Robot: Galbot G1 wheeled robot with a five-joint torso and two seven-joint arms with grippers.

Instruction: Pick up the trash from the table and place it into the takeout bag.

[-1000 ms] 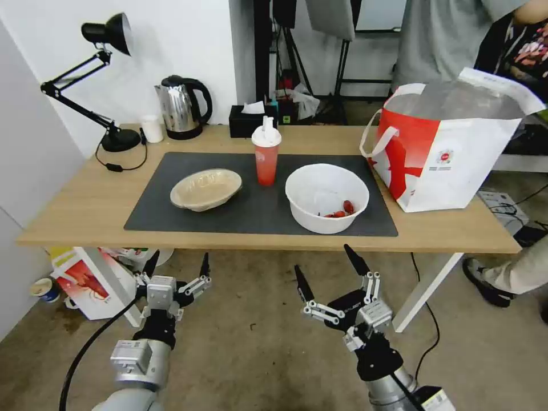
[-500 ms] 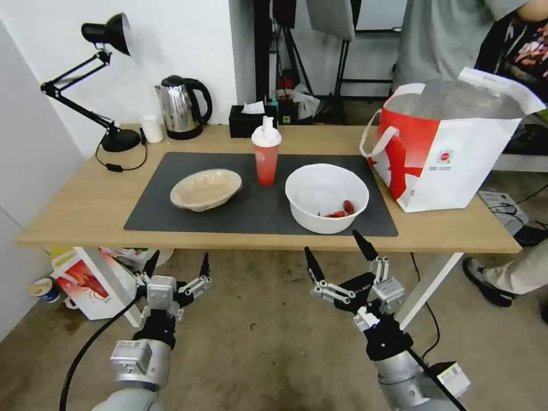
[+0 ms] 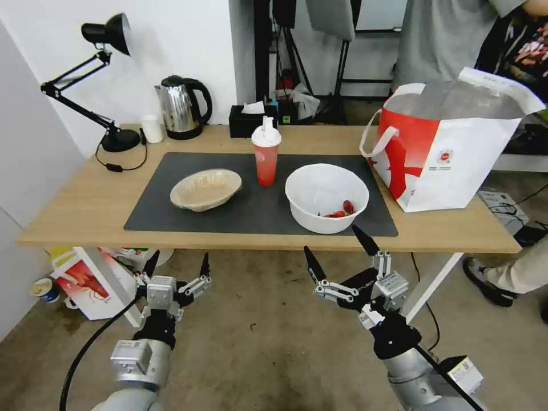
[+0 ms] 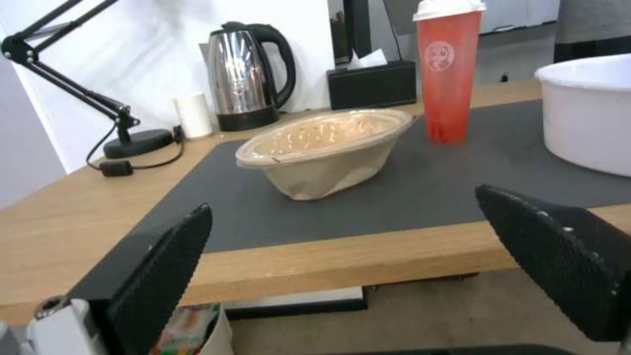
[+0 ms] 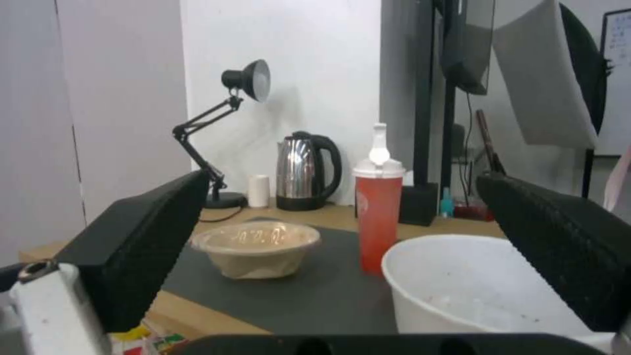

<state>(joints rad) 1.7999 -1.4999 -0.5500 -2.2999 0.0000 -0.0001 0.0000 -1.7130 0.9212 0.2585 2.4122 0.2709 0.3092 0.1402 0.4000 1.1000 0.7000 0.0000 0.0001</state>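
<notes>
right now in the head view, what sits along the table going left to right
desk lamp → small white cup → steel kettle → beige oval bowl → red drink cup → white round bowl → takeout bag
</notes>
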